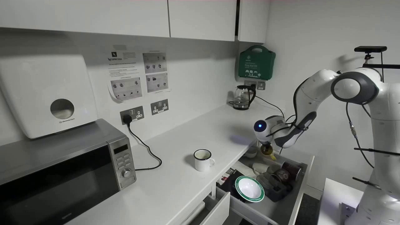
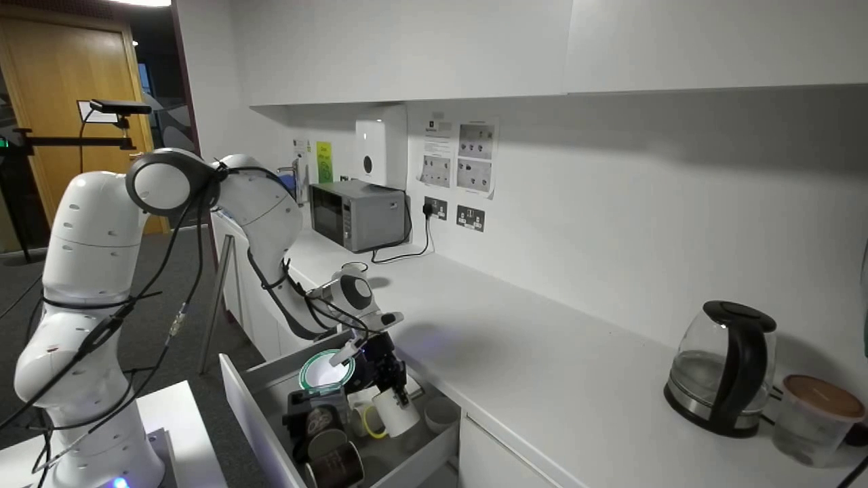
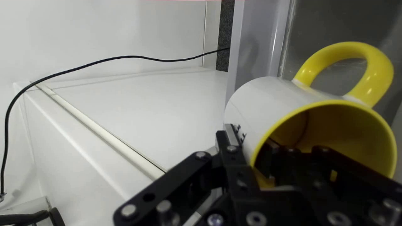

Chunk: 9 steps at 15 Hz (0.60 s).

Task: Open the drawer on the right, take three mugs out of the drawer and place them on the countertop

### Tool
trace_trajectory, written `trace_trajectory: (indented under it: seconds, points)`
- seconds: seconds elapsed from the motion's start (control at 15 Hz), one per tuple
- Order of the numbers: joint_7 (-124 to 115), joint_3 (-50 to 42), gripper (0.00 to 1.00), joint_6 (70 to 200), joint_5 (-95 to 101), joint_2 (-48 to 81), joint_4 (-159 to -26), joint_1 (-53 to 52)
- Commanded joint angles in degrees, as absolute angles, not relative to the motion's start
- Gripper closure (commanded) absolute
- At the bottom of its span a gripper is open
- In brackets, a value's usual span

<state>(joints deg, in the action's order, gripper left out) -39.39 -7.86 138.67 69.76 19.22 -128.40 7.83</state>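
The drawer (image 1: pixel 300 192) stands pulled out below the countertop (image 2: pixel 515 352). A mug (image 3: pixel 267 97), white outside with a yellow inside and yellow handle, tilts over the drawer's far end. My gripper (image 3: pixel 251 144) is shut on its wall, one finger inside the cup and one outside. In an exterior view this mug (image 2: pixel 397 415) hangs below the gripper (image 2: pixel 400 393); its height above the drawer floor is hard to judge. A white mug with a black rim (image 1: pixel 202 162) stands upright on the countertop. A pale mug (image 1: pixel 260 168) lies in the drawer.
Inside the drawer are dark mugs (image 2: pixel 337 466), a green-rimmed white dish (image 1: pixel 249 187) and a pale bowl (image 2: pixel 442 413). A neighbouring drawer (image 1: pixel 217 211) is partly out. On the countertop stand the microwave (image 2: pixel 369 220), a glass kettle (image 2: pixel 719 373) and a brown-lidded container (image 2: pixel 814 423).
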Motion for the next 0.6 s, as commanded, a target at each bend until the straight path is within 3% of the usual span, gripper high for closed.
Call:
trace_trajectory:
  seconds: [0.0, 0.53]
  points:
    - [-36.3, -8.0, 0.97, 139.7, 67.1, 12.9, -132.5, 8.3]
    - [-29.6, -7.9, 0.97, 142.1, 55.9, 6.4, -137.1, 8.1]
